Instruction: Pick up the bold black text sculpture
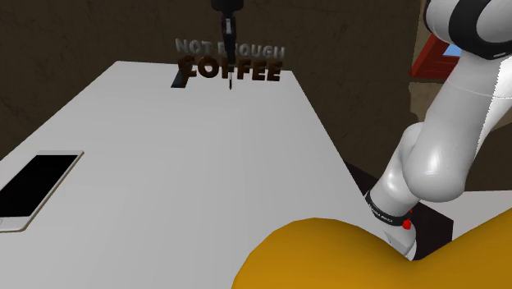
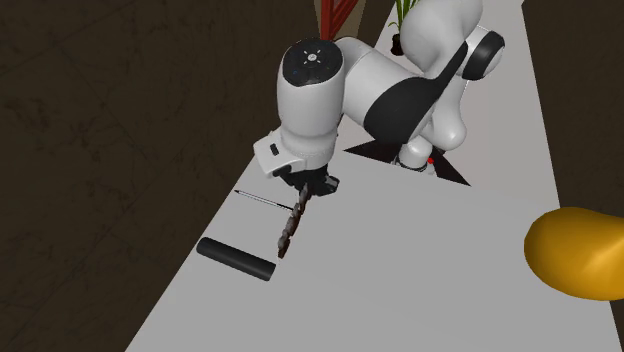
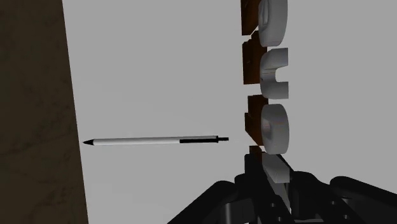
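Note:
The text sculpture [image 1: 256, 71] stands at the far end of the white table [image 1: 180, 164]: pale grey letters "NOT ENOUGH" over dark brown letters "COFFEE". My black gripper [image 1: 230, 61] comes straight down onto its middle. In the second exterior view the gripper [image 2: 301, 203] sits on the far end of the sculpture's visible part, which stretches toward the camera. The wrist view has the grey and brown letters [image 3: 272, 76] running into the gripper [image 3: 268, 175], clasped between the fingers. I cannot tell whether the sculpture rests on the table or hangs just above it.
A grey and black pen [image 3: 156, 140] lies beside the sculpture near the table's edge. A black cylinder [image 2: 235, 258] lies past the sculpture's near end. A phone [image 1: 37, 189] lies at the shoulder view's left. A rounded orange object [image 1: 345, 254] fills the near foreground.

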You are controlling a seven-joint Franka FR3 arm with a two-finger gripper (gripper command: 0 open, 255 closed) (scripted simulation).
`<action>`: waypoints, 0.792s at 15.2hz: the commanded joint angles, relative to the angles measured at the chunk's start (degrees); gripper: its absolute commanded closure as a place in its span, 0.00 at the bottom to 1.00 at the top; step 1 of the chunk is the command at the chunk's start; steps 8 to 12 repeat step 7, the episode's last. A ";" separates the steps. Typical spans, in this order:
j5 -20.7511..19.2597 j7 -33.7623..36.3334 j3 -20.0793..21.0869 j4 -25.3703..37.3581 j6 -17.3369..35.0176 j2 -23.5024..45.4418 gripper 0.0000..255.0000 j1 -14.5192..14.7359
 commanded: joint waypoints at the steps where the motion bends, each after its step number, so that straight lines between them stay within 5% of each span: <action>1: -0.10 -0.18 0.01 2.41 -1.75 0.67 1.00 0.03; 5: -0.36 -0.39 0.09 7.51 -5.42 2.12 1.00 0.22; 12: -0.37 -0.40 0.09 7.71 -5.56 2.17 1.00 0.23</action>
